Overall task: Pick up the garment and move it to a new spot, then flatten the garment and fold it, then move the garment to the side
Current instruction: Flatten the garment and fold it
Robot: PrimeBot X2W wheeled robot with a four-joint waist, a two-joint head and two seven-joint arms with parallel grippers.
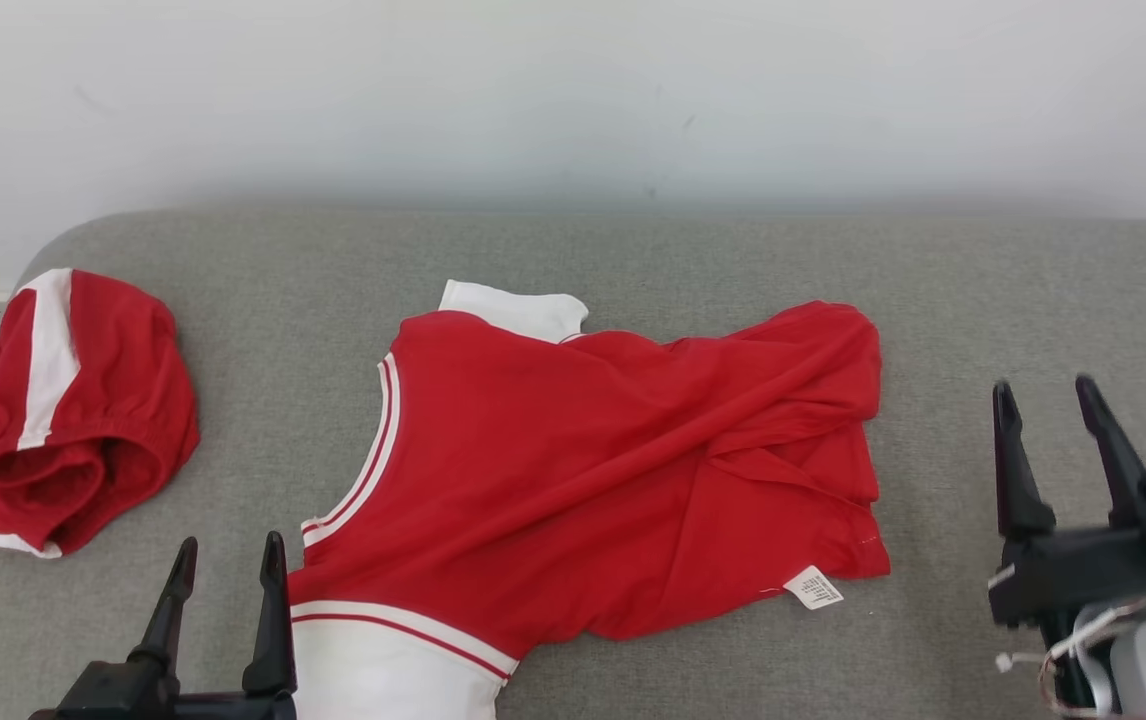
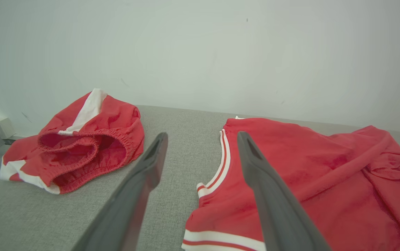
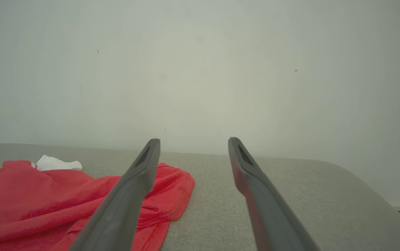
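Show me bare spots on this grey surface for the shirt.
Widest: grey padded surface right of the crumpled red-and-white jersey, by the open right gripper. Also the strip along the wall. Crowded: left end, with red white-striped shorts and left gripper.

Two red-and-white garments are counted: one jersey [image 1: 583, 470] and, left of it, one pair of shorts [image 1: 83, 420]. One white label [image 1: 814, 587] is seen on the jersey. Two grippers are counted, the left gripper [image 1: 231, 543] and right gripper [image 1: 1044, 387] flanking the jersey.

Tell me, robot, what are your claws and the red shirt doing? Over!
Left claw open, empty, at the red shirt's edge. Right claw open, empty, clear of it. Shirt rumpled, unfolded, on grey cushion. Red shorts lie apart, left side.
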